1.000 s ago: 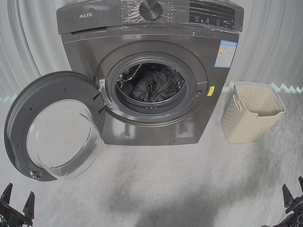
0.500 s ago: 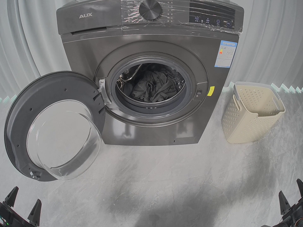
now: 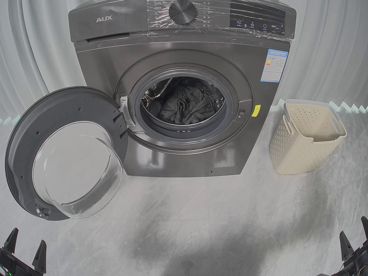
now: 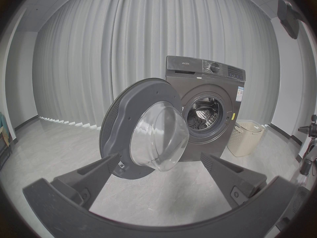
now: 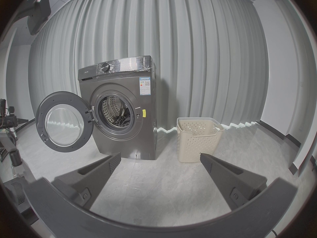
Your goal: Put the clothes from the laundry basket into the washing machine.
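Note:
A grey washing machine [image 3: 180, 39] stands ahead with its round door [image 3: 65, 154] swung wide to the left. Dark grey clothes [image 3: 186, 105] lie in the drum, also seen as clothes [image 5: 122, 119]. The beige perforated laundry basket [image 3: 306, 138] sits on the floor to the machine's right, and I see nothing inside the basket [image 5: 199, 138]. My left gripper [image 3: 25, 246] hangs low at the near left, open and holding nothing. My right gripper [image 3: 354, 238] hangs low at the near right, open too. In the wrist views the left gripper [image 4: 158, 169] and right gripper [image 5: 160, 167] face the machine from well back.
Grey tiled floor [image 3: 199, 219] stretches between me and the machine. The open door [image 4: 142, 129] juts out toward my left side. A pale curtain [image 3: 337, 46] runs behind everything. A stand with equipment [image 4: 308, 149] is off to one side.
Both grippers have shifted slightly at the head view's bottom edge since a second ago. The machine, clothes and basket have not moved.

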Available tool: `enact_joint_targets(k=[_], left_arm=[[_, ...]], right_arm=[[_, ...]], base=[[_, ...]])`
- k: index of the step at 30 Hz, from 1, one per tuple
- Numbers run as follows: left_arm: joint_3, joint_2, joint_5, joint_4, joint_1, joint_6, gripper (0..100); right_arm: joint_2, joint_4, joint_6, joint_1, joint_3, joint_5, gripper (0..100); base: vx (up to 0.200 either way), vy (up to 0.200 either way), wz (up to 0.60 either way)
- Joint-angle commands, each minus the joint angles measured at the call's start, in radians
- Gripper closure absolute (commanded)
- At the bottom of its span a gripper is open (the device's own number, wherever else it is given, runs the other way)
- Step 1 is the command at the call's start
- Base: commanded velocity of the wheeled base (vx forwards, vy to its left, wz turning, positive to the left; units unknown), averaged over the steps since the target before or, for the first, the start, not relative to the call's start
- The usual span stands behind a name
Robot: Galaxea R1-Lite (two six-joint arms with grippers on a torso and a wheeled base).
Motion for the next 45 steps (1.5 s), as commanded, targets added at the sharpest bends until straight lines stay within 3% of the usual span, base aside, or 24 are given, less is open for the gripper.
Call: enact_joint_targets(k=[1, 5, 14, 20, 35, 45], left_arm=[[0.018, -0.033, -0.007, 0.008, 0.0, 0.009, 0], [0.018, -0.033, -0.005, 0.008, 0.0, 0.009, 0], [0.018, -0.033, -0.007, 0.008, -0.002, 0.007, 0], [0.018, -0.033, -0.007, 0.008, 0.0, 0.007, 0], [0.018, -0.035, -0.007, 0.008, 0.0, 0.007, 0], [0.018, -0.033, -0.007, 0.008, -0.002, 0.007, 0]], right_arm=[[-0.007, 0.0, 0.0, 0.0, 0.016, 0.0, 0], [-0.007, 0.0, 0.0, 0.0, 0.016, 0.0, 0], [-0.007, 0.0, 0.0, 0.0, 0.016, 0.0, 0], [-0.007, 0.0, 0.0, 0.0, 0.016, 0.0, 0], [-0.007, 0.0, 0.0, 0.0, 0.016, 0.0, 0], [-0.007, 0.0, 0.0, 0.0, 0.016, 0.0, 0]], base=[[0.0, 0.0, 0.0], [0.0, 0.0, 0.0], [-0.2, 0.0, 0.0], [0.0, 0.0, 0.0], [0.0, 0.2, 0.0], [-0.08, 0.0, 0.0]])
